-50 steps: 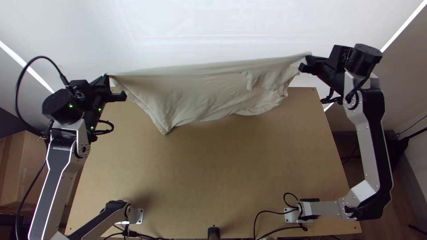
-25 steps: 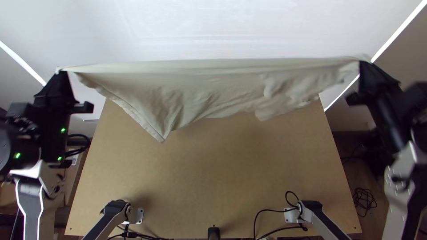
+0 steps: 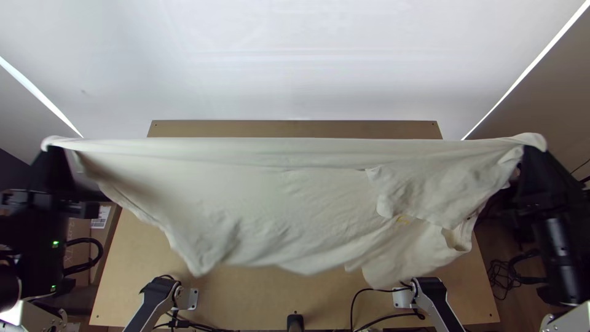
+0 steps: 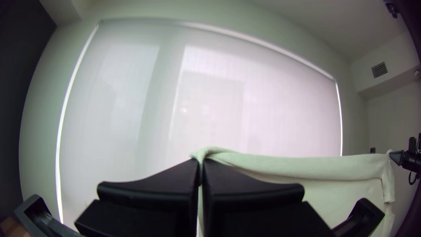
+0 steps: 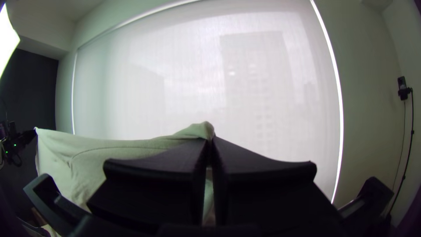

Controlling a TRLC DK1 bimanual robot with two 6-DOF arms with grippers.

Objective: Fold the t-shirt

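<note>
And there's the shirt (image 3: 276, 197), up in the air above the table (image 3: 295, 128), strung wide between two claws! The left gripper (image 4: 200, 164) has its fingers pressed together on one end of the top edge; the right gripper (image 5: 211, 142) pinches the other end. Why so wide? Likely to pull that edge straight, so the cloth can go down flat before any folding. Top edge taut, body hanging loose, and look, rumpled layers toward the right gripper; those could land as a crease. The top view gives the uneven lower edge and a small yellow mark (image 3: 402, 219) by the rumples. Across to the left wrist view, and here's the pinch itself, a little cloth poking up above the fingertips!
</note>
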